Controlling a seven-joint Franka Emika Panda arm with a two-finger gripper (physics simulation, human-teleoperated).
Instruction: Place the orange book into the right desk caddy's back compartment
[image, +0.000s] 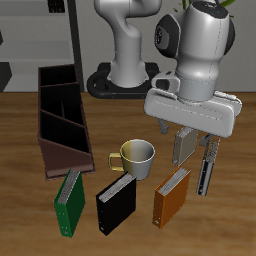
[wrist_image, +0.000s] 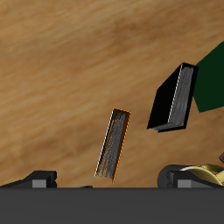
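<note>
The orange book (image: 172, 197) stands upright near the table's front edge, beside the black book (image: 115, 203). My gripper (image: 193, 172) hangs just above and slightly behind the orange book, open and empty. In the wrist view the orange book (wrist_image: 111, 145) shows from above as a thin strip between my two open fingertips (wrist_image: 39, 179). The right desk caddy (image: 60, 115) is a long dark maroon box with partitions, well away from my gripper across the table. Its compartments look empty.
A green book (image: 69, 203) stands beside the black book, in front of the caddy's near end. A yellow-green mug (image: 134, 157) sits behind the books. The wrist view also shows the black book (wrist_image: 172, 98), the green book (wrist_image: 210, 79) and the mug (wrist_image: 206, 175).
</note>
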